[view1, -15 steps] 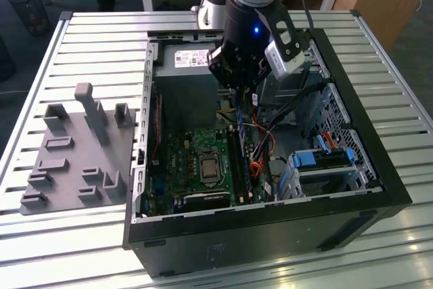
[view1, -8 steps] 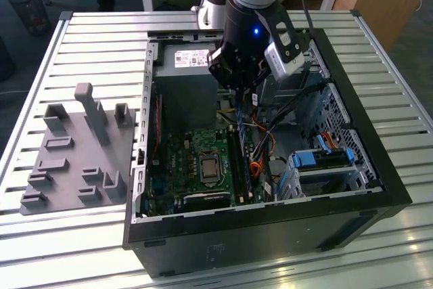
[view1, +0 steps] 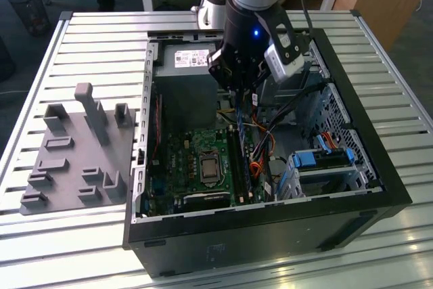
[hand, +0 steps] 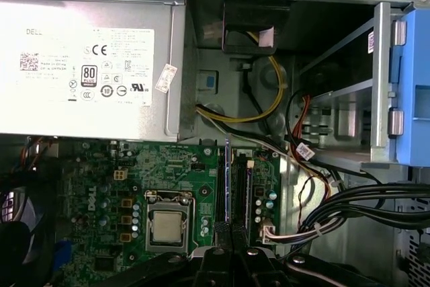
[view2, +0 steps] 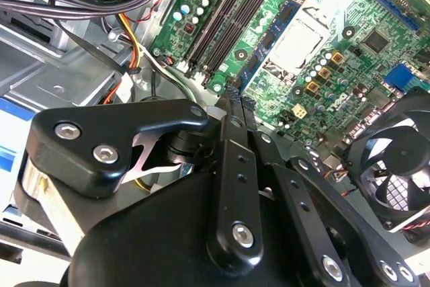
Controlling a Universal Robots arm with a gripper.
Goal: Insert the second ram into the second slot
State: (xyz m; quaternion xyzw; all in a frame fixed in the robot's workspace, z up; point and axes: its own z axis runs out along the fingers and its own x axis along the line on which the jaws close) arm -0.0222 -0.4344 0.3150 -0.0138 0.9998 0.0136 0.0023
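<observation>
Holding ram in gripper — pinched narrow, clamped on the ram's upper edge. Kept upright and edge-on, long side in line with slots, presumably so the contact edge can go straight down into a channel without twisting. Hanging over the slot bank on board. Cannot tell whether the lower edge touches yet, or exactly which slot lies under it. Probably not seated, judging by the length of blue hanging free below the gripper in the exterior view. Gripped from above, likely for a straight push and to keep fingers off neighbouring parts. Around it: CPU just beside slots on one side, cables bundled near on the other — closest snag risk, along with yellow and orange leads by the slot ends. PSU beyond the slot ends, apart from the ram. Fan at the board edge, well apart. Blue bracket inside case, toward the exterior view's right. Grey tray on table outside the case, on the exterior view's left, out of the way.
</observation>
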